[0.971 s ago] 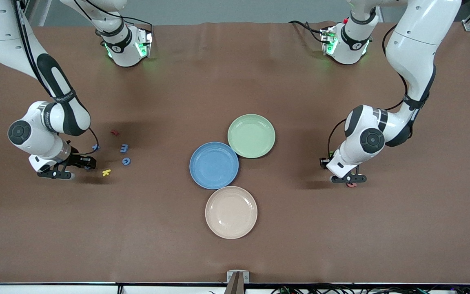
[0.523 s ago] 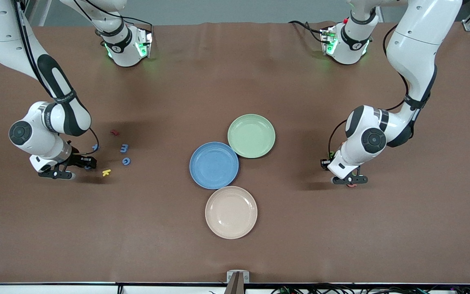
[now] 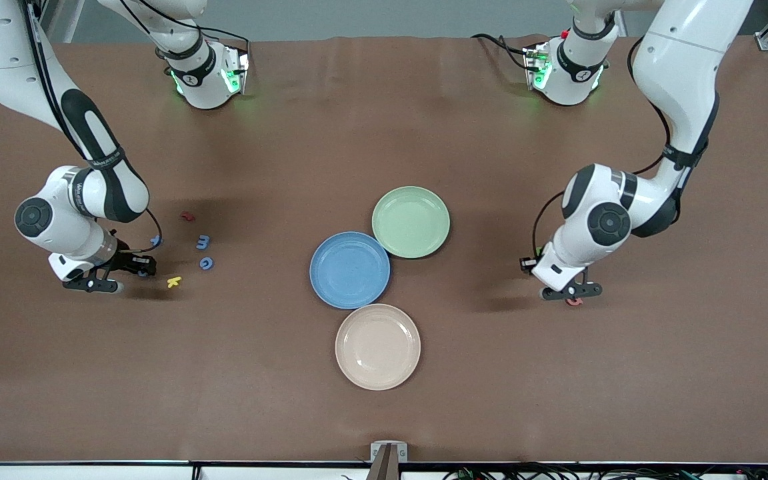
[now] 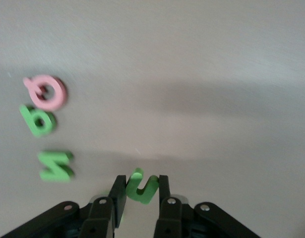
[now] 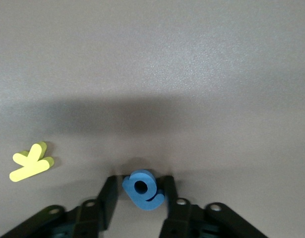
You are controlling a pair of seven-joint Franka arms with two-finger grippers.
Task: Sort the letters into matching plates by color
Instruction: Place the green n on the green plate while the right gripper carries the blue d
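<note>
Brown tabletop: left pincer (image 4: 139, 191) pinches green letter (image 4: 140, 186); right pincer (image 5: 140, 194) closes around blue letter (image 5: 143, 189).

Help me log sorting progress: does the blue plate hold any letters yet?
No: in the front view the blue plate shows only its bare surface, with no letters in it.
</note>
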